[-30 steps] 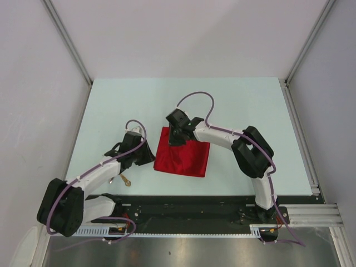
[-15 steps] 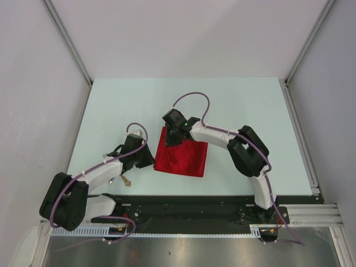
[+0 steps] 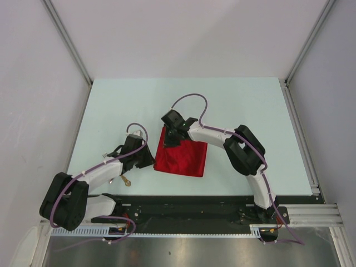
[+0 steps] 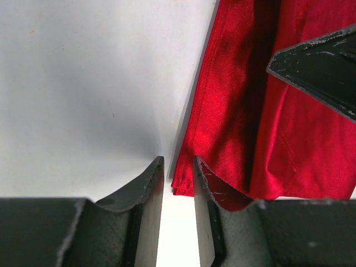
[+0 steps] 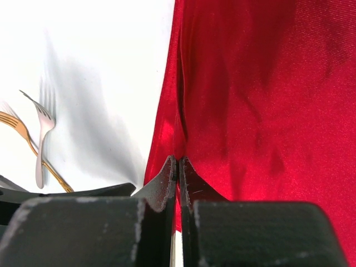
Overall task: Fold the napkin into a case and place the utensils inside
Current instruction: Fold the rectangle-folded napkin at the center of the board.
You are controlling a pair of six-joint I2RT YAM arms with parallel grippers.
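Observation:
The red napkin lies folded on the pale table, between the two arms. My right gripper is at its far left corner, shut on a raised fold of the napkin, with red cloth caught between the fingertips. My left gripper is low at the napkin's near left corner, jaws a little apart with bare table between them. That corner of the napkin lies just past the tips, and one finger overlaps its edge. The gold utensils lie under the left arm. A fork shows left of the napkin.
The black base rail runs along the table's near edge. Aluminium posts and grey walls close in the sides and back. The right gripper's finger reaches into the left wrist view over the napkin.
My right gripper has shifted slightly left with the napkin's corner, drawing the napkin's right edge in a little. My left arm's elbow has moved a little, while its gripper has stayed at the near corner.

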